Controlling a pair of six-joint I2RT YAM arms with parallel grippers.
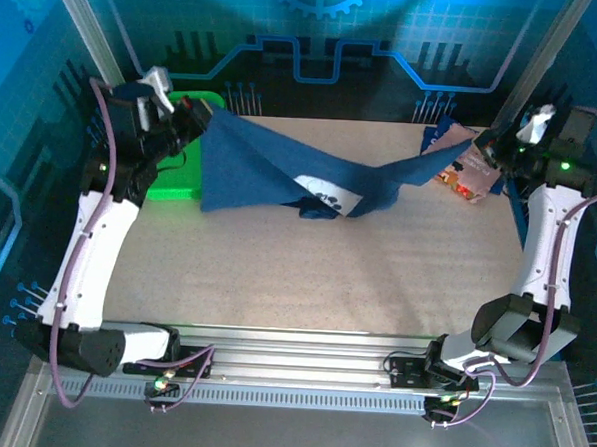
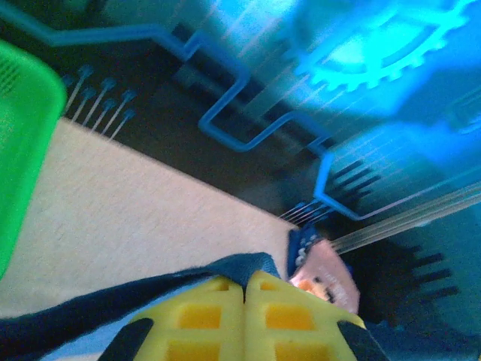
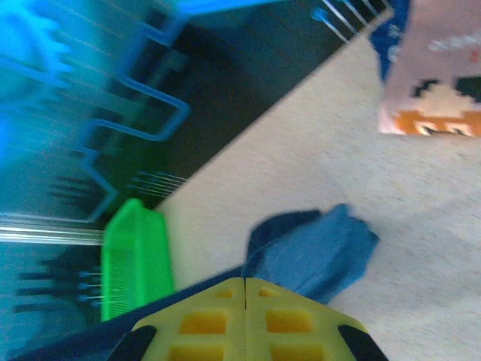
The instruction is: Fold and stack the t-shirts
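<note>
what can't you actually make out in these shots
- held t-shirt print: top view, folds hide all but a white corner.
- second t-shirt: top view, right arm covers part; right wrist view, cut by the edge, blurred.
- green basket inside: top view, left arm and cloth cover it.

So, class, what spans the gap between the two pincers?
The navy shirt, strung from left pincer to right pincer; top view shows it.

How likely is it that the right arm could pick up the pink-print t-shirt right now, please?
Probably not yet: the pink-print t-shirt lies well below the right gripper, but its fingers are shut on the navy t-shirt.
</note>
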